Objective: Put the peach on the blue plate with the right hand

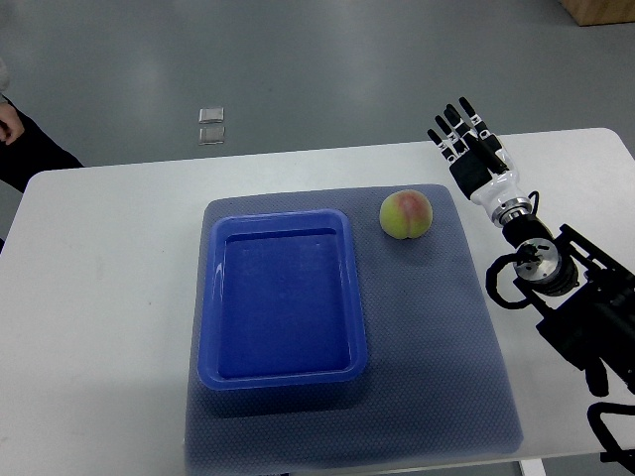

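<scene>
My right hand is up by the far right side of the table, with fingers stretched out straight and holding nothing. The peach sits on the gray mat, just past the top right corner of the blue plate, not touching it. It is near my hand, a bit to the left and closer to me. I think it is round, soft and easy to bruise, so I should wrap around its sides gently.

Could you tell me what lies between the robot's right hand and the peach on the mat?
Nothing: the top view shows only bare grey textured mat and white table between the open right hand and the round yellow-pink peach.
</scene>
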`<action>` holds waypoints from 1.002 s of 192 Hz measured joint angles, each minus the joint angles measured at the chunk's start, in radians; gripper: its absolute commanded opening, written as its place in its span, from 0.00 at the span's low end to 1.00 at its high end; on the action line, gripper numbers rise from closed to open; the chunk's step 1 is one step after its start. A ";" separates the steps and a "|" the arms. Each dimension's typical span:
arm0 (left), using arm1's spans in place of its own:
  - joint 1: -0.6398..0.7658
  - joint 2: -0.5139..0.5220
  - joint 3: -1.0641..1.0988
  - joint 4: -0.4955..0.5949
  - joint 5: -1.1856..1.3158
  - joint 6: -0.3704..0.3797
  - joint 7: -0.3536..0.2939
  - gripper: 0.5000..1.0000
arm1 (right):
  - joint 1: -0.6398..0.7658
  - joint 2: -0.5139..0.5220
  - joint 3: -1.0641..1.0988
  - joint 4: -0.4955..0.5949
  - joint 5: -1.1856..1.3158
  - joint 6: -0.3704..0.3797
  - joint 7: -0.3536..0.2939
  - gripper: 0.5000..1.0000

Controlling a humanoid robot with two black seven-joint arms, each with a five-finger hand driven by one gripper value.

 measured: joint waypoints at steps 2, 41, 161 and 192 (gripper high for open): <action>0.000 0.000 0.000 0.000 0.000 0.000 0.000 1.00 | 0.000 0.000 0.000 0.000 0.000 0.000 0.000 0.88; 0.000 0.000 0.000 0.000 -0.002 0.000 0.002 1.00 | -0.001 0.000 0.000 0.000 0.000 0.000 0.000 0.87; -0.002 0.000 0.001 -0.012 -0.005 -0.002 0.001 1.00 | 0.162 -0.166 -0.302 0.038 -0.356 0.015 -0.046 0.87; -0.002 0.000 0.001 -0.012 -0.002 -0.012 0.001 1.00 | 0.334 -0.310 -0.550 0.081 -0.622 0.050 -0.101 0.87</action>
